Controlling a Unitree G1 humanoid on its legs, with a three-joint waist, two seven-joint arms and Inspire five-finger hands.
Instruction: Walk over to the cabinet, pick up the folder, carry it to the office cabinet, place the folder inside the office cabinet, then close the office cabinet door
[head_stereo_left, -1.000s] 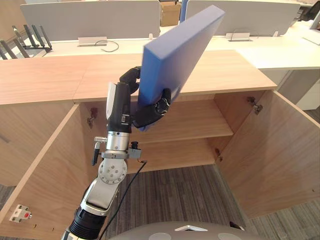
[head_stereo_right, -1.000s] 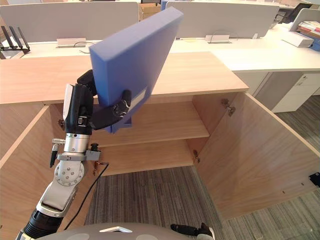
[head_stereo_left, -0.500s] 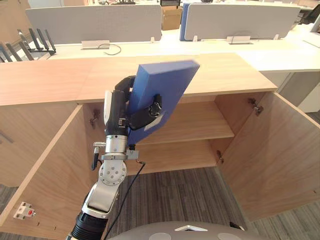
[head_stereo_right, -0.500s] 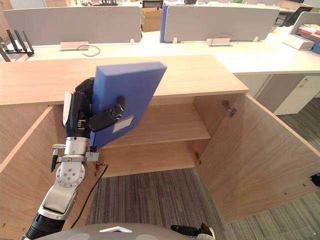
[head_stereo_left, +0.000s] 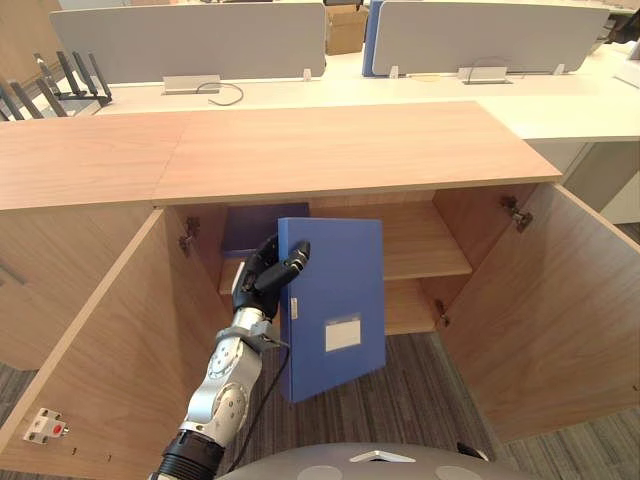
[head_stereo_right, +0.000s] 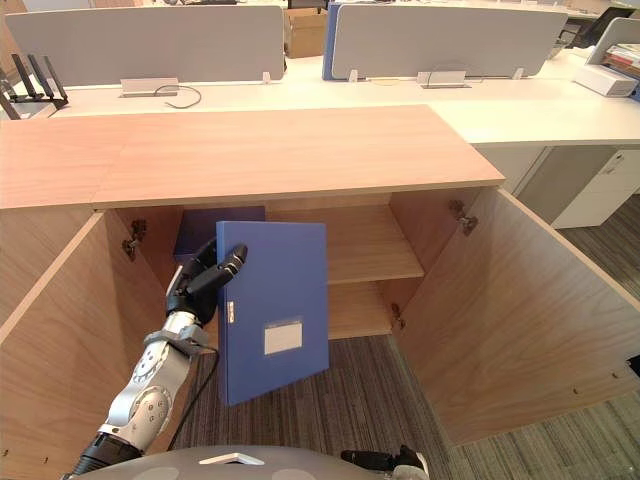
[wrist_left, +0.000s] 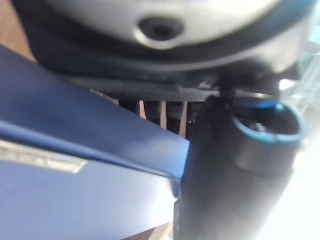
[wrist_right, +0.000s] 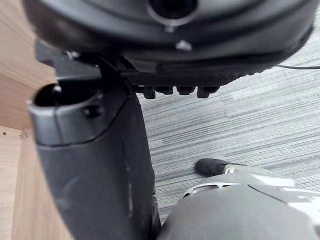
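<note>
One blue rectangular plastic folder (head_stereo_left: 335, 300) carries one white label (head_stereo_left: 342, 333); one darker blue flat object (head_stereo_left: 250, 230) stands behind it. One light wooden cabinet (head_stereo_left: 340, 150) has two open doors, the left door (head_stereo_left: 100, 340) and the right door (head_stereo_left: 560, 310), and one inner shelf (head_stereo_left: 425, 245). Beyond are two grey desk screens, the left screen (head_stereo_left: 190, 40) and the right screen (head_stereo_left: 490, 30), and one brown cardboard box (head_stereo_left: 345, 25). There are two dark robot hands, the left hand (head_stereo_left: 262, 280) and the right hand (wrist_right: 95, 165).
</note>
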